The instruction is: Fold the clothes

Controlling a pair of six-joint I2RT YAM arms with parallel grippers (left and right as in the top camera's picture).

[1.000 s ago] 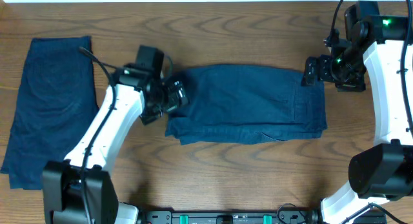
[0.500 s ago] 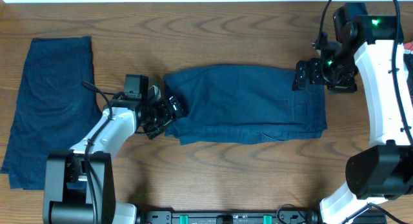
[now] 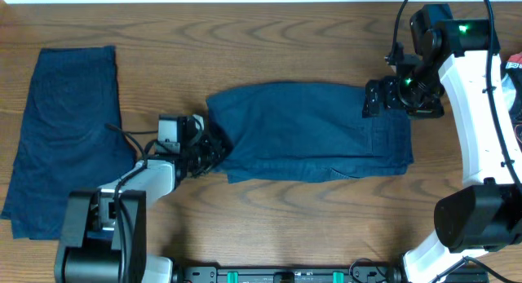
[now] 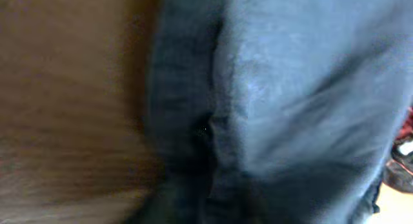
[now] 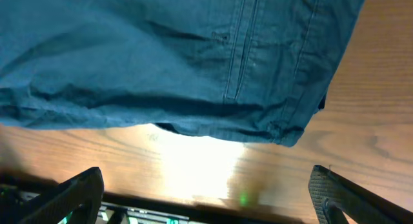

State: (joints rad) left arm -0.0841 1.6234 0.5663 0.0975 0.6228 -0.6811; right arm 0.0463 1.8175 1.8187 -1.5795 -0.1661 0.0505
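Observation:
A folded navy garment lies in the middle of the table, and another of the clothes lies spread flat at the far left. My left gripper sits low at the lower left corner of the middle garment. The left wrist view shows only blurred dark cloth and wood, with its fingers hidden. My right gripper hovers at the garment's upper right corner. In the right wrist view this gripper is open, its fingertips wide apart with bare table between them and the cloth lying beyond.
A red and black object shows at the right edge of the table. A black bar with green lights runs along the front edge. Both arm bases stand at the front corners.
My left arm has dropped down and back, bringing its gripper to the lower left corner of the middle garment. My right gripper has shifted slightly left over the upper right corner.

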